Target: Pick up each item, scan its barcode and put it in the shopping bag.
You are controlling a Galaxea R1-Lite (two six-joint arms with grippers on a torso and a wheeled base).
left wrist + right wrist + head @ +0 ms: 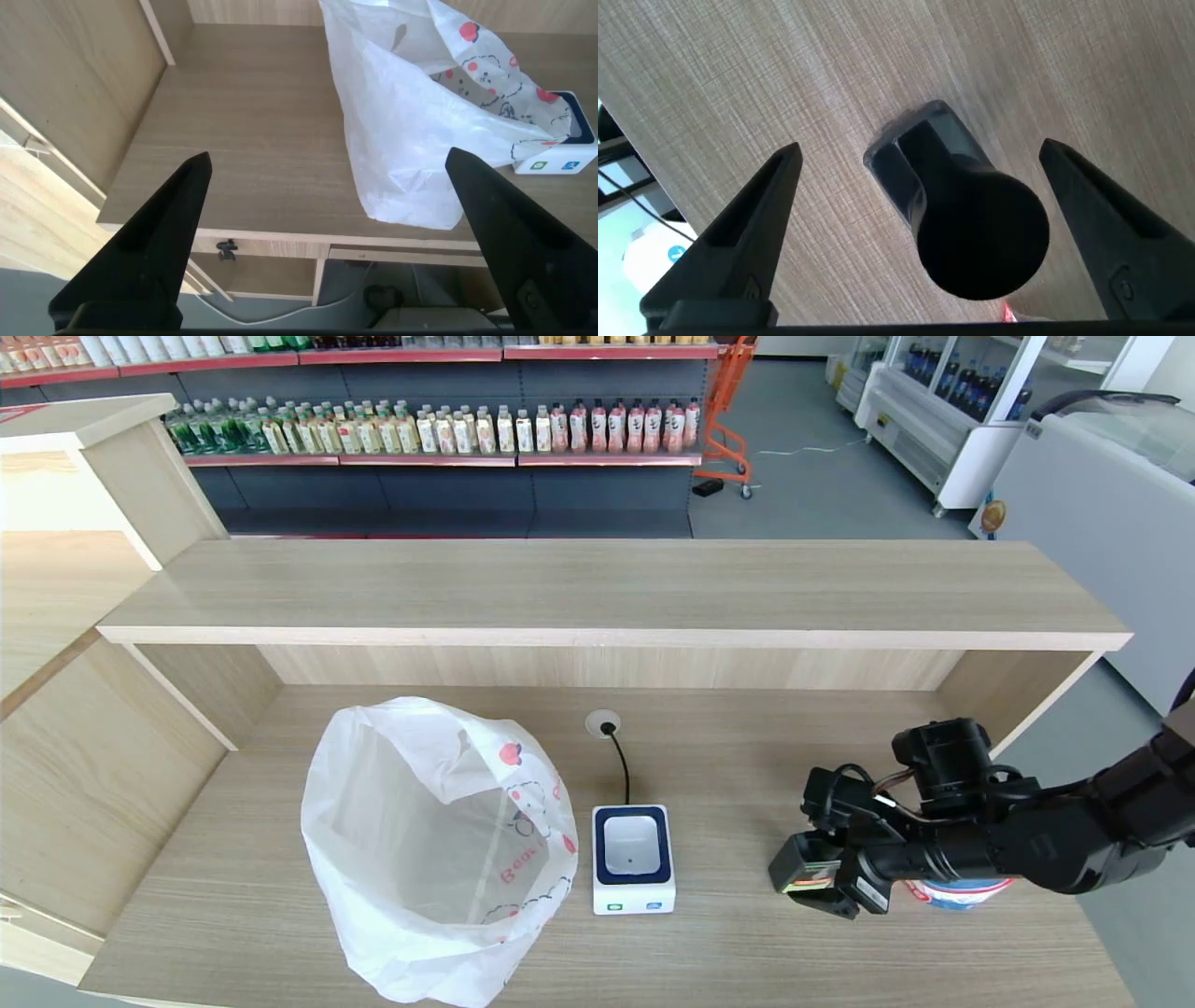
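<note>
Evidently lining up a pick, the right gripper stood wide open and empty, the black round-ended item centred between its fingers; descending squarely before closing would likely prevent nudging it.

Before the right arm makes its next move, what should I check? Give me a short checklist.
1. Right pincer open: ok.
2. Black item lies between its fingers: ok.
3. Item gripped: not ok, fingers apart from it.
4. Shopping bag mouth open: ok.
5. Scanner window uncovered: ok.
6. Barcode side of item: cannot tell.
</note>
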